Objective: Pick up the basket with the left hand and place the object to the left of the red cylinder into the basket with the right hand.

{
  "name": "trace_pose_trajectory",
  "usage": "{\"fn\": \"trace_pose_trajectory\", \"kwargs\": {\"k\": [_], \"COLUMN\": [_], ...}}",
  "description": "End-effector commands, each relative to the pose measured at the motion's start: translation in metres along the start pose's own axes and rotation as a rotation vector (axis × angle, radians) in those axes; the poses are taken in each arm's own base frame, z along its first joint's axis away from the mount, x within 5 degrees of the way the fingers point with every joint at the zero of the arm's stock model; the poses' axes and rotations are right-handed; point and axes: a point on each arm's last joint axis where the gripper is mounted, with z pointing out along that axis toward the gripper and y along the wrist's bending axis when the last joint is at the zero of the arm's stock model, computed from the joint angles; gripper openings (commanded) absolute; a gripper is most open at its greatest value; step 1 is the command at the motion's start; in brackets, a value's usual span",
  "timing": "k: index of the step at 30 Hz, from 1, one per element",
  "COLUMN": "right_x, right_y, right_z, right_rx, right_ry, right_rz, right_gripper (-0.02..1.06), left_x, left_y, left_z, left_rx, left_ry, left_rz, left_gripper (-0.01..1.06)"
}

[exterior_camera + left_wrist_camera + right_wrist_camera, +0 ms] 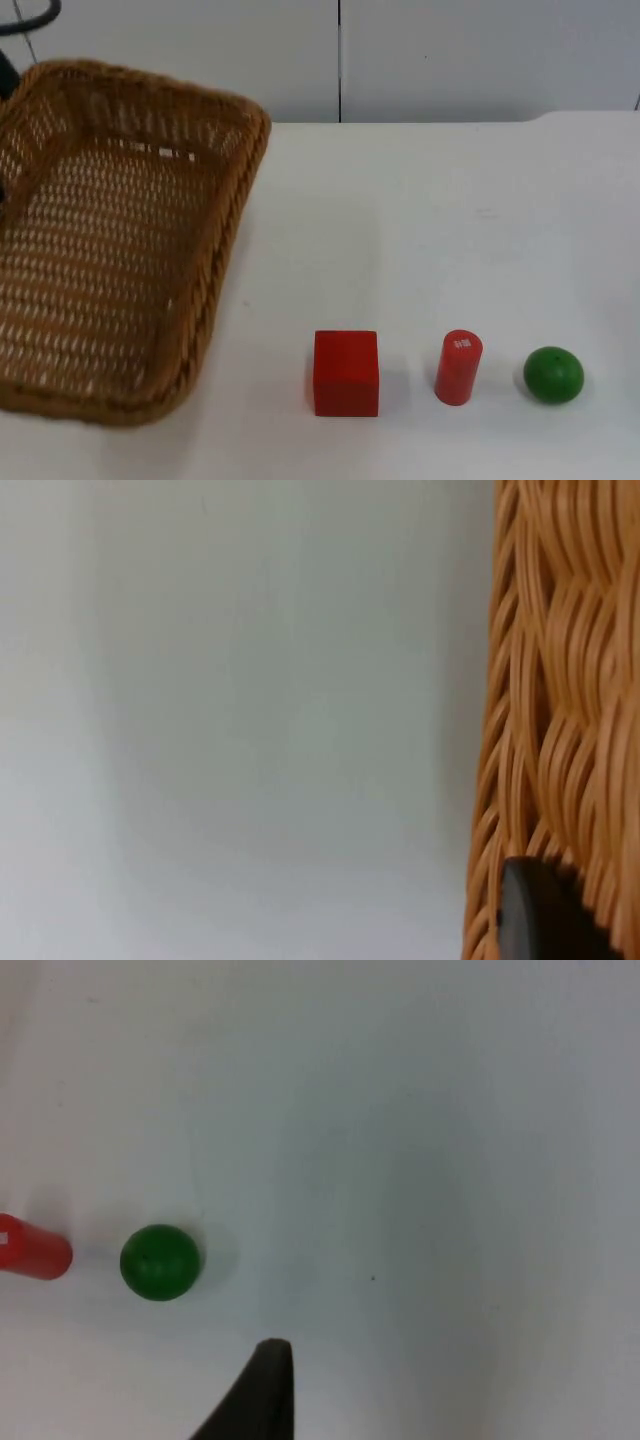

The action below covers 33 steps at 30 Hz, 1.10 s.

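Note:
The brown wicker basket [120, 240] fills the table's left side, tilted and raised toward the camera. My left gripper [535, 915] is shut on the basket's woven wall [560, 680]. Near the front edge stands a row: a red cube [346, 372], a red cylinder [458, 367] to its right, and a green ball [553, 374] furthest right. My right gripper [262, 1400] hovers over bare table, a little off from the green ball [159, 1261], with the red cylinder's end [30, 1250] beyond it.
The white table [450, 220] ends at the grey partition wall [450, 50] at the back. Open table surface lies between the basket and the row of objects, and behind that row.

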Motion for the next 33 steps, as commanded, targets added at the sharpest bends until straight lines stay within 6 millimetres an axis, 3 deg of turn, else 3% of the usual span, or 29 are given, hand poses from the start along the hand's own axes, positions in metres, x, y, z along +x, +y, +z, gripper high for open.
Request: {"fn": "trace_pose_trajectory", "kwargs": {"k": [1,4,11,23,28,33], "right_x": [-0.002,-0.002,-0.003,-0.008,-0.030,-0.058], "right_y": [0.001,0.001,0.004,0.017,0.029,0.055], "right_z": [-0.001,-0.001,-0.001,0.001,0.015,0.033], "right_rx": [-0.012,-0.015,-0.050,-0.191,-0.337,-0.418], "right_ry": [-0.005,-0.005,-0.020,-0.024,0.026,0.030], "right_rz": [0.011,0.014,-0.013,-0.111,-0.187,-0.355], "right_gripper": [1.05,1.05,1.05,1.05,1.05,0.99], "left_x": [0.015,0.028,0.054,0.055,0.054,0.054], "left_y": [-0.001,0.006,0.032,0.040,0.039,0.039], "left_z": [0.000,0.006,0.020,0.018,0.018,0.018], "left_rx": [0.085,0.160,0.156,0.148,0.162,0.162], "left_ry": [-0.031,-0.032,0.017,-0.019,-0.029,-0.029], "left_rz": [-0.015,-0.041,-0.088,-0.102,-0.111,-0.111], "left_gripper": [0.00,0.00,0.00,0.00,0.00,0.00]}}
